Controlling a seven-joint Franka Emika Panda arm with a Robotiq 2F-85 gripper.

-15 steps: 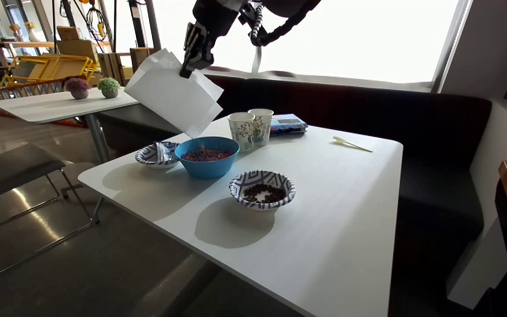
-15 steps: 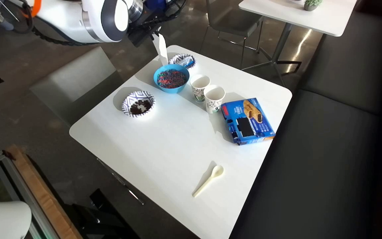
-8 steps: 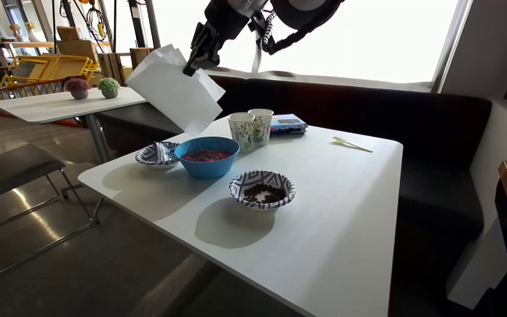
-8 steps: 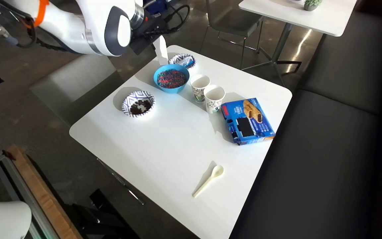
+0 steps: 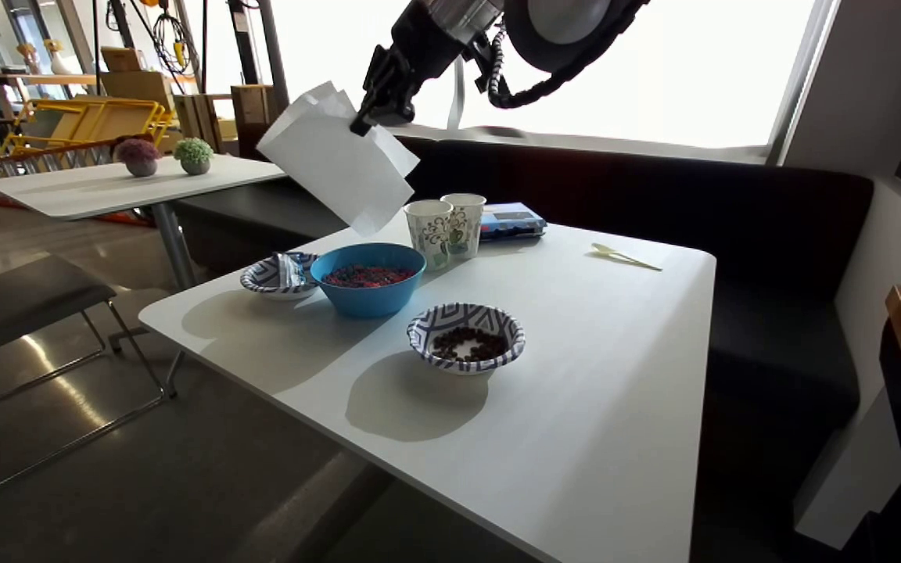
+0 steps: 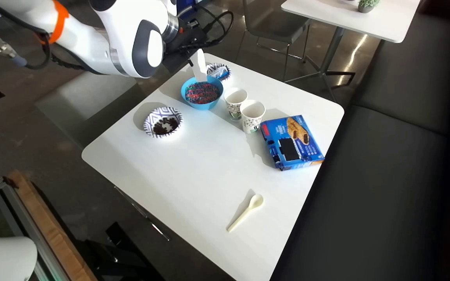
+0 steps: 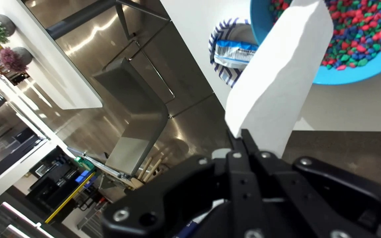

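Note:
My gripper [image 7: 240, 134] is shut on a white paper sheet [image 7: 278, 77], pinched between the fingertips at one edge. In both exterior views the sheet [image 5: 341, 160] hangs tilted from the gripper [image 5: 360, 125], above the table. Its lower corner lies close over the blue bowl [image 5: 376, 301], full of red, green and blue pebbles; contact cannot be made out. Beside that bowl, a patterned paper bowl [image 5: 257, 286] holds a silver-blue packet [image 7: 235, 54], partly covered by the sheet in the wrist view. Closer to the table's edge stands another patterned bowl [image 6: 151, 116] with brown pieces inside.
Two paper cups [image 6: 234, 103] stand beside the blue bowl, then a blue box [image 6: 293, 144]. A pale spoon [image 6: 248, 210] lies on the white table [image 6: 193, 168]. A dark bench [image 6: 385, 187] runs along one side; a grey chair [image 7: 141, 112] is near.
Gripper and sheet have shifted to the right in both exterior views. The grip stays shut. Bowls, cups, box and spoon have not moved.

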